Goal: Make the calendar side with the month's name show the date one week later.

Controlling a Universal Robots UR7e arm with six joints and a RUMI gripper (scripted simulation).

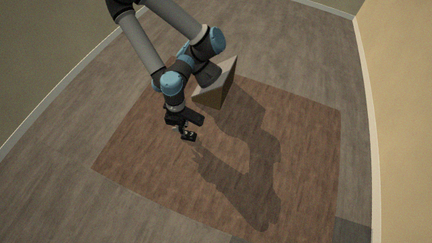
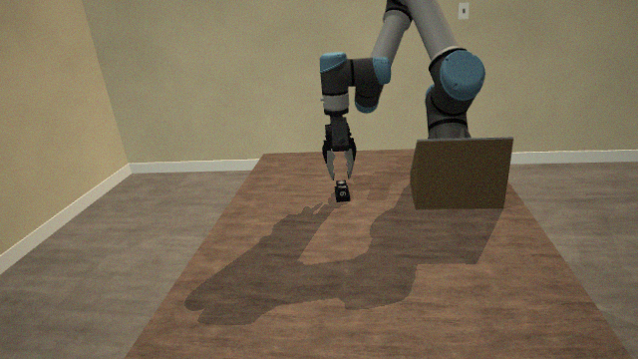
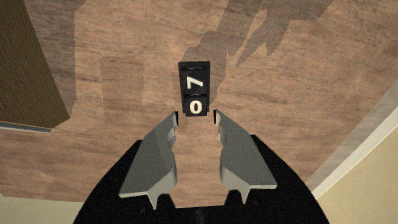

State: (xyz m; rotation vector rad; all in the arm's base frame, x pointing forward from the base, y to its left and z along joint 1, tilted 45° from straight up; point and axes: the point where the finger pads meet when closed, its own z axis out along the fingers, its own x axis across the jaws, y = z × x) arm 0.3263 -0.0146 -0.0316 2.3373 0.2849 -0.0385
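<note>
The small black calendar (image 1: 189,136) stands on the wooden mat, also in the exterior view (image 2: 342,191). In the wrist view its two cubes sit side by side: the farther cube shows a 7 (image 3: 195,81) on top, the nearer cube shows a 0 (image 3: 195,106). In the exterior view the end face toward the camera shows a 9 or 6. The month's name is not readable. My gripper (image 3: 195,111) hangs just above the calendar, pointing down, fingers apart with nothing between them. It also shows in the top view (image 1: 180,129) and the exterior view (image 2: 340,172).
A large brown box-like block (image 2: 461,172) stands on the mat beside the arm's base, right of the calendar; it also shows in the top view (image 1: 214,84). Walls with a white skirting board (image 2: 194,165) lie beyond the mat.
</note>
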